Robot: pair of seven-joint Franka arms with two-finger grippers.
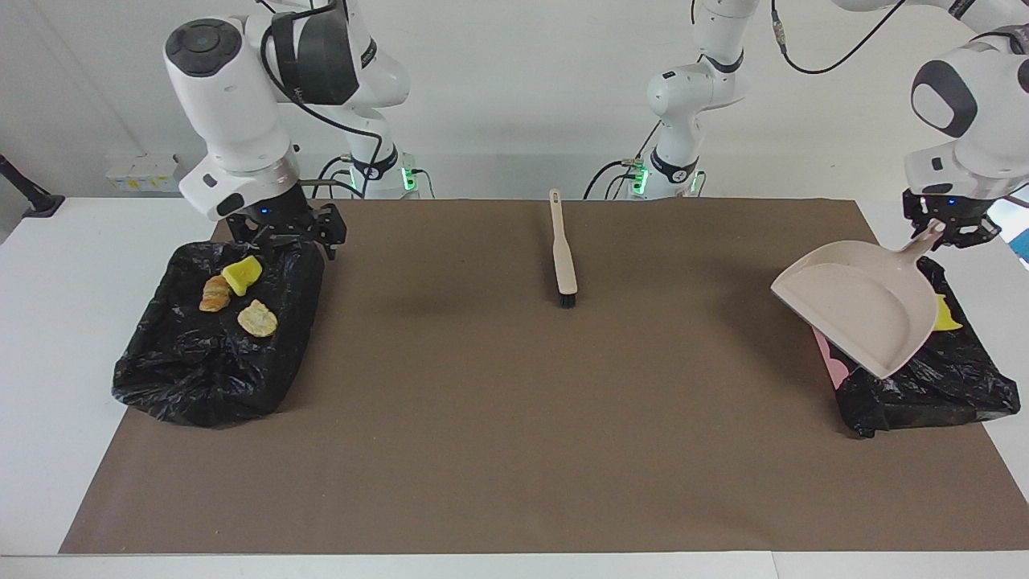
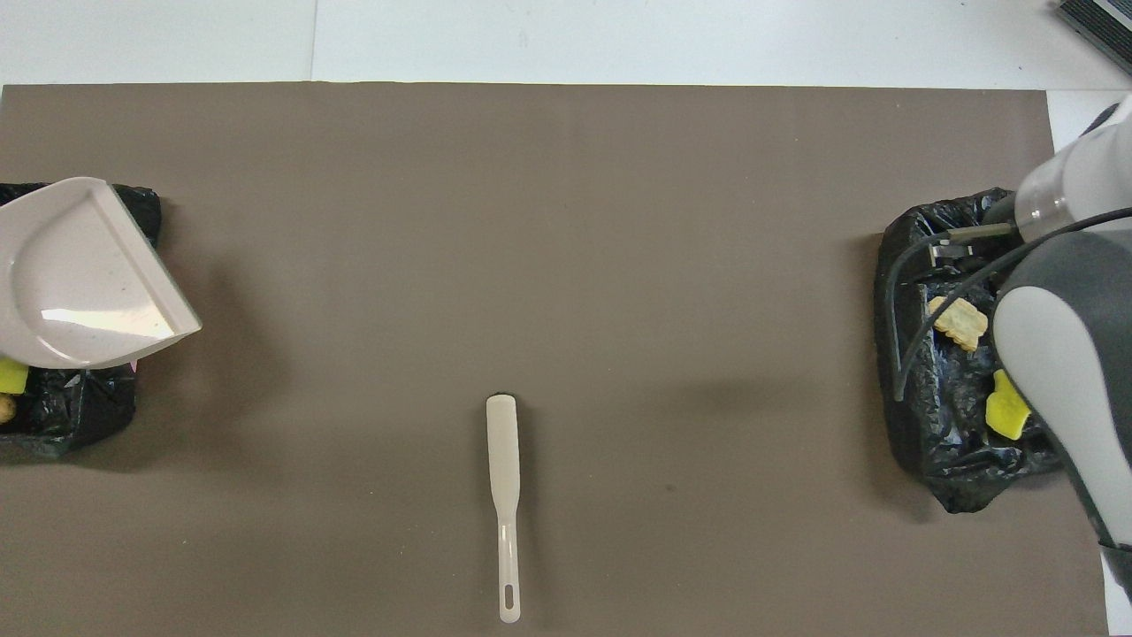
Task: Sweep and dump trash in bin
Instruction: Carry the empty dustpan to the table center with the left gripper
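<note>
1. Left pincer (image 1: 942, 227): pinching the handle of the dustpan (image 1: 864, 305), which hangs tilted, lip down, over the black-lined bin (image 1: 949, 378) at the left arm's end of the surface (image 1: 514, 450).
2. Right pincer (image 1: 281, 229): over the rim of the second black-lined bin (image 1: 201, 362) at the right arm's end; its fingers are spread wide open.
3. Trash, right arm's bin: yellow sponge bit (image 1: 242, 275) and two golden-brown bread lumps (image 1: 257, 318), all inside.
4. Trash, left arm's bin: a yellow scrap (image 1: 947, 315) shows beside the pan; the overhead view adds a brownish lump at the frame edge. The rest is hidden.
5. Brush (image 1: 563, 257): lying free mid-surface, nearer the robots, bristles pointing away from them.
6. Progress: judged nearly finished. No scrap shows on the brown mat; sweeping appears done, and the dump looks complete or in its last tip. Remaining: set the pan down.
</note>
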